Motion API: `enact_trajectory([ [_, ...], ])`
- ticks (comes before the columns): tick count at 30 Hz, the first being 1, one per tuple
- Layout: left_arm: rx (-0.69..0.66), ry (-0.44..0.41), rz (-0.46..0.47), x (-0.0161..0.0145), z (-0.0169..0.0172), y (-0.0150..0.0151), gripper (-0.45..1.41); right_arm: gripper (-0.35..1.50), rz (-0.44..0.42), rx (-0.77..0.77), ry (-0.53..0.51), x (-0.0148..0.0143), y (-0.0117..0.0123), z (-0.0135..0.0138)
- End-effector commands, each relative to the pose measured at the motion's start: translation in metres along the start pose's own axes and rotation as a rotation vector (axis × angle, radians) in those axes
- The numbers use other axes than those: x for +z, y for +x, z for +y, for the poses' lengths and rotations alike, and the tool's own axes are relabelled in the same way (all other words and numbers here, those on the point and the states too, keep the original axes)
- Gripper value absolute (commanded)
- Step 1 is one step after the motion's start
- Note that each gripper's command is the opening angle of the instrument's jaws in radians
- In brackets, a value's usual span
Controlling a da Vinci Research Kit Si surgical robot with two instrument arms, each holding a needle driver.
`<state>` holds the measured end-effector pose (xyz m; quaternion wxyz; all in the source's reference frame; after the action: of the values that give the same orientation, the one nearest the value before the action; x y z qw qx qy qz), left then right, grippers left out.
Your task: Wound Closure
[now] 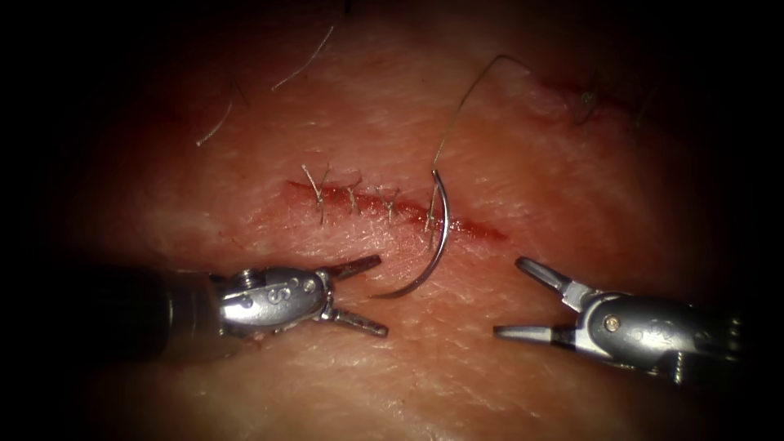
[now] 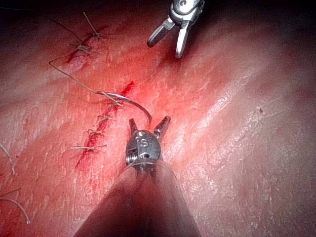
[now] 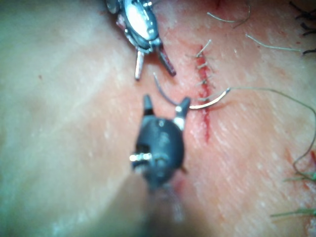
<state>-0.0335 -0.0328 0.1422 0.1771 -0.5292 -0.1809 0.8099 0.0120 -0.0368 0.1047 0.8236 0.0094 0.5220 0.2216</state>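
A: Endoscope view first. What did the left tool (image 1: 366, 296) have between its fingers?

B: Nothing. Its fingers stood wide apart at the lower left of the frame, the upper one reaching toward the tip of the needle (image 1: 434, 245) without touching it.

A: And the right tool (image 1: 523, 298)?

B: The same: fingers spread wide and empty, at the lower right of the frame, well apart from the needle.

A: So where was the needle?

B: It lay free, held by neither tool. Its curve crossed the right part of the cut (image 1: 392, 208) near the middle of the frame, with the thread end above the cut and the pointed end curling out below it toward the left tool. Whether the middle of the curve passed through the tissue (image 1: 490, 376) or only lay over it, I could not tell.

A: The thread (image 1: 469, 90)?

B: It rose from the upper end of the needle and arched toward the top of the frame.

A: Anything left of the needle?

B: Several stitches (image 1: 353, 198) sat along the cut, their cut ends sticking up, with red fluid (image 1: 482, 231) showing in the cut to the right of the needle.

A: Did the wrist views agree?

B: Yes. The left wrist view showed the left tool (image 2: 149, 124) with fingers spread just beside the needle (image 2: 131, 101), and the right tool (image 2: 168, 43) also wide. The right wrist view showed the right tool (image 3: 166, 102) open near the needle (image 3: 210, 103).
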Motion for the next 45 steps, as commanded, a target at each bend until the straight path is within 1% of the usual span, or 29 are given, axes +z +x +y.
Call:
enact_trajectory([
  [1,0.001,-0.003,0.0,0.001,0.0001,-0.0004,0.78,0.88,0.001,0.0,0.003,0.0007,-0.0004,-0.0004],
  [3,0.007,-0.004,0.001,0.0013,0.0,-0.0003,0.78,0.88,0.001,0.0,0.003,0.0007,-0.0005,-0.0005],
  [10,0.031,-0.03,0.005,0.0024,0.0003,-0.0003,0.7,0.9,0.001,0.0,0.001,0.0008,-0.0004,-0.0005],
  [15,0.041,-0.037,0.006,0.0026,0.0001,-0.0004,0.58,0.93,-0.004,-0.001,0.002,0.001,-0.0004,-0.0007],
  [20,0.044,-0.043,0.007,0.0028,0.0001,-0.0004,0.28,0.93,-0.004,-0.001,0.001,0.0011,-0.0004,-0.0008],
  [23,0.05,-0.052,0.007,0.0027,0.0,-0.0008,-0.45,0.95,-0.004,-0.001,0.001,0.0011,-0.0003,-0.0009],
  [26,0.055,-0.057,-0.008,0.0023,0.0002,-0.0012,-0.45,0.95,-0.004,-0.006,0.002,0.001,-0.0002,-0.001],
  [28,0.055,-0.043,-0.022,0.002,0.0005,-0.0012,-0.45,0.95,-0.005,-0.006,0.001,0.001,-0.0002,-0.001],
  [35,0.043,-0.033,-0.04,0.0015,0.0022,0.0005,-0.45,0.95,-0.007,-0.005,-0.003,0.0013,-0.0001,-0.001],
  [36,0.043,-0.029,-0.039,0.0012,0.0028,0.0014,-0.45,0.97,-0.006,0.039,-0.016,0.0014,0.0,-0.001],
  [38,0.063,-0.018,-0.039,0.0008,0.0036,0.0026,-0.45,1.07,-0.017,0.13,-0.058,0.0018,0.0003,-0.0008],
  [43,0.087,0.005,-0.042,0.0,0.0045,0.0041,-0.45,1.07,-0.047,0.259,-0.106,0.0022,0.0011,-0.0004],
  [45,0.101,0.015,-0.044,-0.0003,0.0047,0.0045,-0.45,1.03,-0.075,0.331,-0.139,0.0021,0.0015,-0.0003],
])
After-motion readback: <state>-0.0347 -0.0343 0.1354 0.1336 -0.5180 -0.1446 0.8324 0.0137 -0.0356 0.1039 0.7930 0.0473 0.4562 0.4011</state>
